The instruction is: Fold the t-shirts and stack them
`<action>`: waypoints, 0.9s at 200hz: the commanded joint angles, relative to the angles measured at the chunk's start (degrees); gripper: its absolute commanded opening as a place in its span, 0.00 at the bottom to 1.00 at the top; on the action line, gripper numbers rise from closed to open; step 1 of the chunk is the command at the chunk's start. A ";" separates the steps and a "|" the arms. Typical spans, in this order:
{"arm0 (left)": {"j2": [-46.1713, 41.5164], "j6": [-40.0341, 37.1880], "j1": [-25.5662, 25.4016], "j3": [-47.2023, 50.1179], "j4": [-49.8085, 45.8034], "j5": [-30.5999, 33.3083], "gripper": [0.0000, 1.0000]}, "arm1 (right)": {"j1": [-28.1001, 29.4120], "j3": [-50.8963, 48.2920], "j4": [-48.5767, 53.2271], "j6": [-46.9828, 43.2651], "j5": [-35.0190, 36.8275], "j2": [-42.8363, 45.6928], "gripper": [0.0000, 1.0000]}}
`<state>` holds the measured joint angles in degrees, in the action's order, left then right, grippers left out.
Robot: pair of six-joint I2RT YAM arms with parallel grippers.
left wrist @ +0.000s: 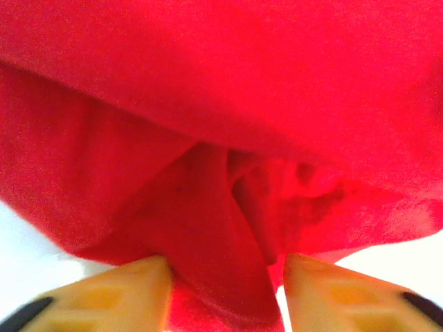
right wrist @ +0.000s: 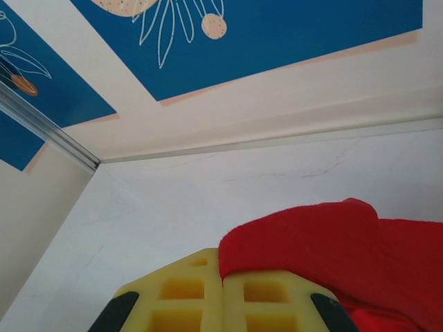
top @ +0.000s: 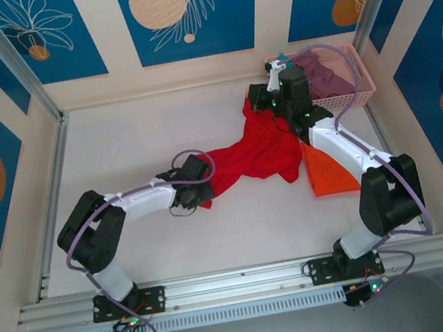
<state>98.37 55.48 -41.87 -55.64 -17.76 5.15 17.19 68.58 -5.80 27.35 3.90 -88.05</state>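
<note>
The red t-shirt [top: 253,154] lies stretched across the middle of the white surface [top: 143,144], one end rising toward the far right. There the right tool [top: 258,104], its yellow fingers pressed together, clamps an edge of the cloth. At the near left end, the left tool [left wrist: 227,266] has its fingers apart around a bunched fold; I cannot tell whether they grip it. An orange t-shirt [top: 327,173] lies flat just right of the red one, partly under the right arm. A mauve t-shirt [top: 326,75] sits heaped in the pink basket [top: 362,88] at the far right corner.
</note>
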 commanded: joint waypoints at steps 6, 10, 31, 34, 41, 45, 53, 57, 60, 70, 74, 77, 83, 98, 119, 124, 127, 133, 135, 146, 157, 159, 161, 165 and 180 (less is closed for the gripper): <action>-0.44 -0.15 -0.30 -1.29 -4.01 3.83 0.09 | -0.29 -2.01 -2.28 -0.85 1.18 4.00 0.00; -1.28 -0.49 -0.22 -1.19 -4.00 4.58 0.04 | -0.37 -2.20 -2.30 -0.94 1.20 4.50 0.00; -5.84 -3.45 0.02 -2.11 -5.44 8.83 0.00 | -1.16 -2.58 -2.27 -1.25 0.61 7.50 0.00; -6.49 -4.05 0.11 -2.49 -5.83 9.51 0.00 | -1.24 -2.50 -2.20 -1.33 0.40 7.90 0.00; -7.95 -5.59 0.46 -3.60 -7.07 10.79 0.00 | -1.48 -2.32 -2.25 -1.50 -0.13 9.06 0.00; -8.62 -6.57 0.67 -4.35 -7.83 11.63 0.00 | -1.61 -2.16 -2.25 -1.66 -0.27 9.81 0.00; -10.63 -8.69 1.36 -5.91 -9.38 13.57 0.00 | -1.56 -1.83 -2.29 -2.16 -0.43 11.30 0.00; -11.70 -9.84 1.70 -6.72 -10.19 14.64 0.00 | -1.61 -1.72 -2.49 -2.48 -0.55 12.25 0.00; -12.55 -10.78 2.07 -7.29 -10.72 15.42 0.00 | -1.61 -1.69 -2.59 -2.74 -0.56 12.99 0.00; -15.51 -13.69 3.42 -9.22 -12.39 18.28 0.00 | -1.44 -1.92 -3.12 -3.45 -0.56 15.84 0.00; -16.83 -14.79 4.08 -9.96 -13.00 19.42 0.00 | -1.41 -2.21 -3.71 -3.80 -0.56 17.27 0.00; -17.92 -15.66 4.49 -10.45 -13.41 20.26 0.00 | -1.31 -2.44 -4.20 -4.14 -0.56 18.27 0.00; -20.06 -17.22 5.48 -11.38 -13.97 21.91 0.00 | -1.28 -3.07 -4.98 -4.63 -0.48 20.46 0.00; -25.70 -21.09 8.34 -13.63 -14.26 25.18 0.00 | -1.02 -4.25 -6.52 -6.04 -0.45 26.13 0.00; -32.15 -25.54 12.73 -16.74 -13.27 26.32 0.00 | -0.83 -4.72 -7.38 -7.25 -1.62 32.74 0.00; -33.24 -26.37 13.65 -17.71 -13.19 26.40 0.00 | -0.77 -4.68 -7.38 -7.47 -1.93 34.16 0.00; -33.81 -26.76 14.14 -18.20 -13.18 26.40 0.00 | -0.79 -4.56 -7.38 -7.53 -2.23 34.90 0.00; -34.78 -27.67 14.93 -19.68 -13.13 26.28 0.00 | -0.76 -4.34 -7.38 -7.64 -2.77 36.19 0.00; -35.14 -28.03 15.18 -20.01 -13.17 26.29 0.00 | -0.76 -4.27 -7.42 -7.64 -3.00 36.63 0.00; -36.18 -29.43 16.05 -22.81 -13.27 26.36 0.00 | -0.75 -3.71 -7.39 -7.88 -3.83 38.46 0.00; -36.57 -30.83 16.44 -25.59 -13.35 26.21 0.00 | -0.67 -2.68 -6.21 -8.54 -3.68 39.54 0.00; -36.53 -31.15 16.46 -26.06 -13.40 26.22 0.00 | -0.73 -2.49 -5.92 -8.68 -3.65 39.62 0.00; -36.50 -31.36 16.47 -26.55 -13.43 26.23 0.00 | -0.75 -2.31 -5.76 -8.82 -3.57 39.69 0.00; -36.37 -31.90 16.55 -27.45 -13.40 26.29 0.00 | -0.65 -2.08 -5.36 -9.24 -3.40 39.74 0.00; -35.23 -33.81 16.90 -30.37 -13.27 27.14 0.00 | -0.67 -1.63 -4.91 -10.48 -2.87 39.66 0.00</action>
<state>61.67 27.66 -25.71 -81.80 -29.87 30.15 16.19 65.30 -11.09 19.97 0.75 -47.79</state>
